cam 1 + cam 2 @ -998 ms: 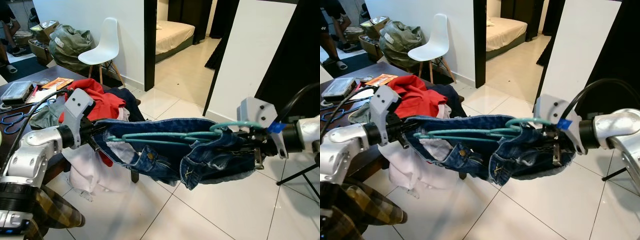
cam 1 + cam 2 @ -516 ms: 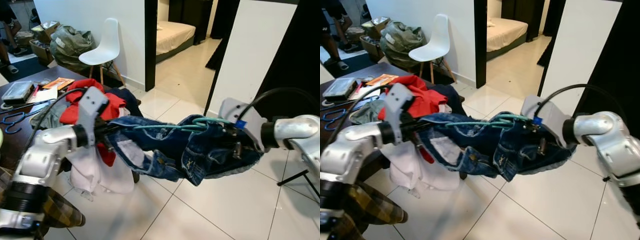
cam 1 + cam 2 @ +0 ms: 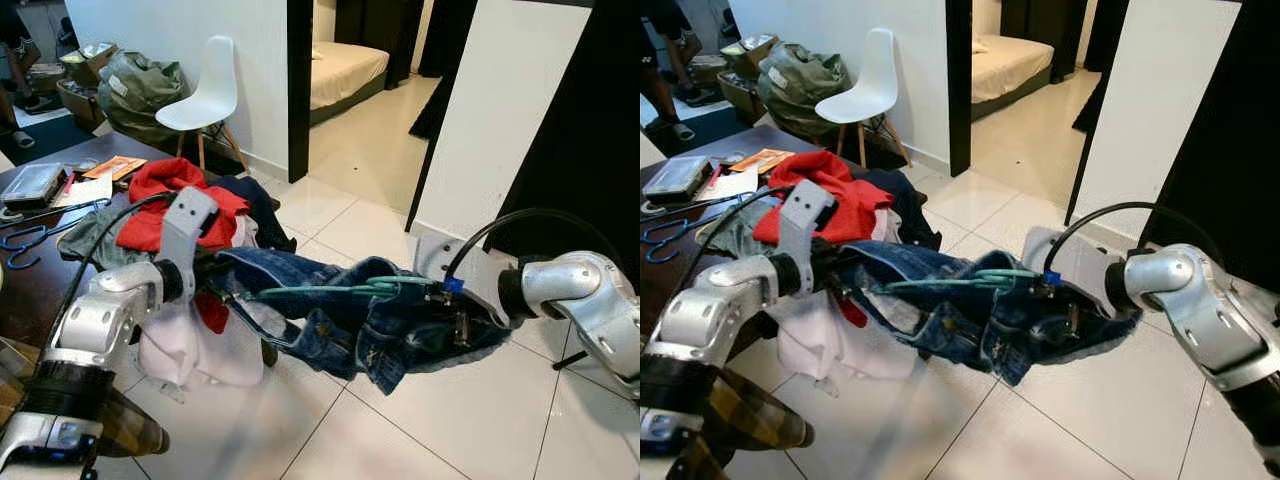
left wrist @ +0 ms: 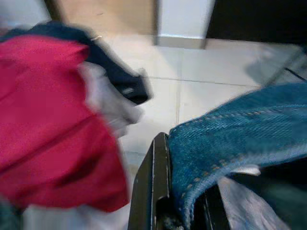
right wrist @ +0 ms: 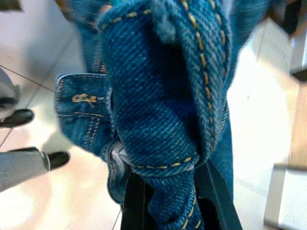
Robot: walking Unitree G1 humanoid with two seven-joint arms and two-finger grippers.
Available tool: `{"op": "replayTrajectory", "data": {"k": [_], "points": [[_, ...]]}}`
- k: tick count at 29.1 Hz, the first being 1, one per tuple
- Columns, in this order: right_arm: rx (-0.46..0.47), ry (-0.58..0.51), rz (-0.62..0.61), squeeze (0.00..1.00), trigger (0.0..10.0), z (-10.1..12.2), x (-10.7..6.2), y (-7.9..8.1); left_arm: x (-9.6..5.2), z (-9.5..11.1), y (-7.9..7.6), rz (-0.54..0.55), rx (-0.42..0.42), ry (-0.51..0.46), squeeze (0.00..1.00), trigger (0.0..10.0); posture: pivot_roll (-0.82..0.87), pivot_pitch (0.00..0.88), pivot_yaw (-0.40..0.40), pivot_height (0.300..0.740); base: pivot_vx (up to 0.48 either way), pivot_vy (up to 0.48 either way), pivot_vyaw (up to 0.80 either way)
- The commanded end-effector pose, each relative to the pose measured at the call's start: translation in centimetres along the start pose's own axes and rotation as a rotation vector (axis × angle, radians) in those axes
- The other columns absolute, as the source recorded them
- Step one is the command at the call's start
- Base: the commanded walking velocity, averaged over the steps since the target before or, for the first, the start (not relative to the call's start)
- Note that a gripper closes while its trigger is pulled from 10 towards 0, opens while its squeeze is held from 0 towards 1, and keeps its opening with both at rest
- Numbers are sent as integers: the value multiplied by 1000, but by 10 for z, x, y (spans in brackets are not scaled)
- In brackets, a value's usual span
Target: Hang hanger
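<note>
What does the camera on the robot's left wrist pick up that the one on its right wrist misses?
Only the left wrist view has the red garment with white and dark clothes beside it, and a pale wall base behind. Only the right wrist view has the jeans' stitched buttonhole and grey metal legs with black tips on the floor. Both show blue jeans pinched between black fingers, above white tiles.

To my left I see a dark table (image 3: 25, 290) piled with clothes: a red garment (image 3: 165, 200) on top, white cloth (image 3: 195, 345) hanging over the edge. A blue hanger, a clear box (image 3: 32, 183) and an orange booklet (image 3: 115, 166) lie on it. Beyond stand a white chair (image 3: 205, 95) and a green sack (image 3: 135, 85); a doorway shows a bed (image 3: 345, 70)
</note>
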State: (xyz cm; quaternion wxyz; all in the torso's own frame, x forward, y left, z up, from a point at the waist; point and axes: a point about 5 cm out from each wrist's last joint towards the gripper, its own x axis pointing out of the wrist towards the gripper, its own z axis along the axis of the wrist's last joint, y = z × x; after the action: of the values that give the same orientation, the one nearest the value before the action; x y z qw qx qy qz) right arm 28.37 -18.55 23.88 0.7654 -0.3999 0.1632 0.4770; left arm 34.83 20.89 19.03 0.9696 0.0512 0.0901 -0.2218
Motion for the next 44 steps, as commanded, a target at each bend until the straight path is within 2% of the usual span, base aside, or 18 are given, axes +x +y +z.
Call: {"op": "replayTrajectory", "data": {"k": [1, 4, 9, 10, 11, 13, 15, 16, 17, 18, 19, 20, 22, 25, 31, 36, 38, 44], "points": [[13, 31, -25, 0, 0, -6, -12, -4, -12, 2, 28, 158, -38, 6, 0, 10000, -83, 0, -10, 740, 0, 0, 0], [6, 44, -5, 0, 0, -7, -14, -1, -16, 0, 36, 217, -92, 2, 0, 10000, -84, 0, -10, 740, 0, 0, 0], [-1, 71, -3, 0, 0, -11, -12, 1, -15, 1, 33, 211, -110, -9, 0, 10000, -83, 0, -12, 740, 0, 0, 0], [7, 105, -35, 0, 0, -15, -9, -2, -10, 6, 22, 154, -98, -29, 0, 10000, -77, 0, -14, 740, 0, 0, 0], [7, 105, -35, 0, 0, -15, -9, -2, -10, 6, 22, 154, -98, -29, 0, 10000, -77, 0, -14, 740, 0, 0, 0], [29, 153, -87, 0, 0, -22, -6, -8, -2, 14, 0, 59, -88, -65, 0, 10000, -73, 0, -16, 740, 0, 0, 0], [29, 153, -87, 0, 0, -22, -6, -8, -2, 14, 0, 59, -88, -65, 0, 10000, -73, 0, -16, 740, 0, 0, 0], [48, 163, -106, 0, 0, -24, -4, -9, 3, 16, -11, 17, -90, -79, 0, 10000, -69, 0, -19, 740, 0, 0, 0], [67, 165, -121, 0, 0, -24, -2, -11, 10, 14, -27, -27, -107, -77, 0, 10000, -61, 0, -21, 740, 0, 0, 0], [67, 165, -121, 0, 0, -24, -2, -11, 10, 14, -27, -27, -107, -77, 0, 10000, -61, 0, -21, 740, 0, 0, 0], [79, 165, -131, 0, 0, -24, -1, -12, 15, 12, -37, -56, -119, -75, 0, 10000, -61, 0, -21, 740, 0, 0, 0], [79, 165, -131, 0, 0, -24, -1, -12, 15, 12, -37, -56, -119, -75, 0, 10000, -61, 0, -21, 740, 0, 0, 0], [97, 187, -159, 0, 0, -27, 1, -14, 26, 7, -57, -96, -164, -65, 0, 10000, -65, 0, -24, 740, 0, 0, 0], [107, 218, -182, 0, 0, -32, 3, -15, 32, 8, -68, -108, -213, -74, 0, 10000, -66, 0, -26, 740, 0, 0, 0], [134, 276, -255, 0, 0, -41, 12, -18, 38, 18, -75, -114, -290, -110, 0, 10000, -64, 0, -23, 740, 0, 0, 0], [121, 295, -260, 0, 0, -42, 17, -16, 39, 21, -76, -107, -318, -120, 0, 10000, -66, 0, -22, 740, 0, 0, 0], [86, 301, -216, 0, 0, -40, 27, -6, 40, 23, -75, -96, -384, -134, 0, 10000, -73, 0, -20, 740, 0, 0, 0], [69, 278, -170, 0, 0, -33, 40, 5, 43, 23, -76, -71, -441, -135, 0, 10000, -78, 0, -17, 740, 0, 0, 0]]}}
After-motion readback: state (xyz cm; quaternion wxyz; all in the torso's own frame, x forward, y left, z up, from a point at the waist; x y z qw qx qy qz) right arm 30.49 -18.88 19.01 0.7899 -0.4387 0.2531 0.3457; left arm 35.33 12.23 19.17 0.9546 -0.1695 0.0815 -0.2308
